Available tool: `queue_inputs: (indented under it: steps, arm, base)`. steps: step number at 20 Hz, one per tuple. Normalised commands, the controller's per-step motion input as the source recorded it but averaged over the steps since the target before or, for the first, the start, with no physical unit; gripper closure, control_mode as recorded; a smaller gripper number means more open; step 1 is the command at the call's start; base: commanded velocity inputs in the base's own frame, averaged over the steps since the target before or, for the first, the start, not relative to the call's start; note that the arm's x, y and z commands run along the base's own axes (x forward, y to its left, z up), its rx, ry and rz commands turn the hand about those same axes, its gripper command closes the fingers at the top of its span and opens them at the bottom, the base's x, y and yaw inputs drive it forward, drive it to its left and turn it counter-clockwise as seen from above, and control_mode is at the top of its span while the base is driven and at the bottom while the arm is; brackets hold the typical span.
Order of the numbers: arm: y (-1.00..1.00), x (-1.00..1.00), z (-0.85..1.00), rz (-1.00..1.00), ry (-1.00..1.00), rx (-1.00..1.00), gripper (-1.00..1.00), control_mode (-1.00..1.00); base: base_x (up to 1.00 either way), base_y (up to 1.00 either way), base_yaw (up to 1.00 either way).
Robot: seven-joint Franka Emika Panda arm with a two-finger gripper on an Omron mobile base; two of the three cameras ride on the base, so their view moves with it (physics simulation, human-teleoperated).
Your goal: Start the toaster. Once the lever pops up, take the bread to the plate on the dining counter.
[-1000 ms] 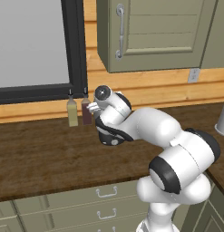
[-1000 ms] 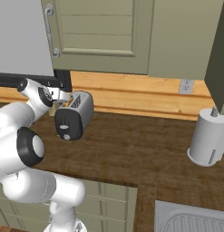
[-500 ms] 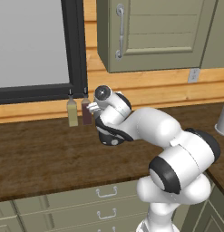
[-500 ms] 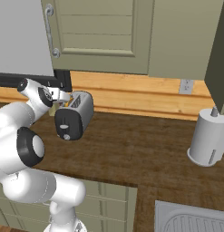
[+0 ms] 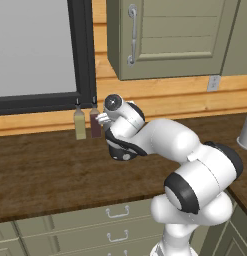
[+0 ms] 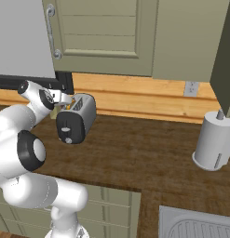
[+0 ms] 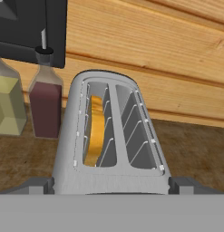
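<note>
**Hand poised at toaster, jaws apart**

From the right base view, I see the arm rising at 7 o'clock, folded at the elbow and reaching up toward 10 o'clock, where the gripper (image 6: 65,98) sits above the front end of the toaster (image 6: 77,118). The toaster stands on the dark wood worktop (image 6: 144,158), black end panel facing the camera, with its round dial (image 6: 68,139) low on that panel.

In the hand view, I look along the toaster's top. The two fingertips (image 7: 38,185) stand spread wide, one at 8 o'clock and one at 4 o'clock, flanking the toaster body; whether they touch it I cannot tell. The bread (image 7: 95,131) stands on edge in the left slot. Two bottles (image 7: 45,102) stand at 10 o'clock against the wall.

In the left base view, the wrist (image 5: 122,125) hides the upper part of the toaster.
</note>
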Motion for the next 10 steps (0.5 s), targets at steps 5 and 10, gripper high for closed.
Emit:
queue_inputs:
  steps: [5,10]
  arm:
    - [0.0,0.0,0.0,0.0,0.0,0.0,-1.0,-1.0]
    - [0.0,0.0,0.0,0.0,0.0,0.0,-1.0,-1.0]
  base:
    - [0.0,0.0,0.0]
    - [0.0,0.0,0.0]
